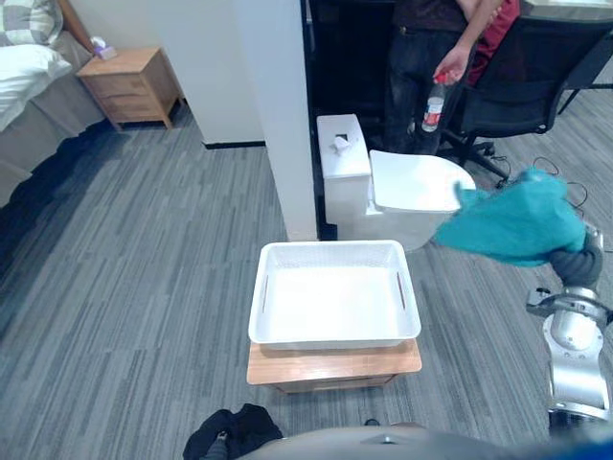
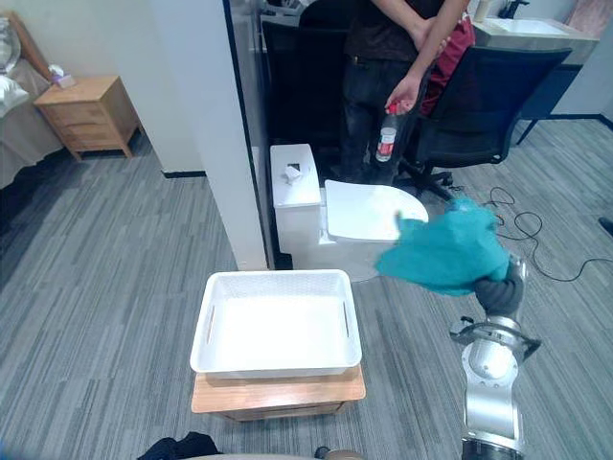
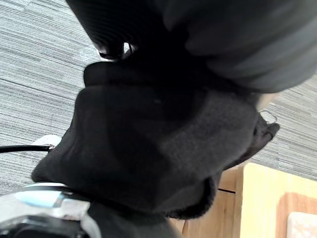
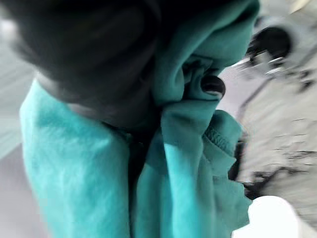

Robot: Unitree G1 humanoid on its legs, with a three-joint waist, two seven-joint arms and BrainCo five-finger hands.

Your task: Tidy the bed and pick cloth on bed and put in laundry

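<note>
The teal cloth (image 1: 517, 225) is up in the air on my right side, bunched and hanging from my right robot hand (image 4: 213, 85), which is clenched round its folds with a dark fingertip pressed into the fabric. It hangs off to the right of the white basket (image 1: 326, 335), in front of the white toilet (image 1: 412, 182). A black cloth (image 3: 158, 148) sags in a lump beneath my left robot hand (image 3: 237, 34), low and close to me; that hand is clenched on it. The basket sits on a small wooden surface (image 1: 335, 364) on the grey floor (image 1: 124, 287). Behind the toilet a person (image 2: 402, 38) stands holding a bottle (image 2: 387, 134), just beside a black chair (image 2: 488, 96). Far off to my left are a wooden nightstand (image 1: 129, 86) and the bed (image 1: 29, 86).
</note>
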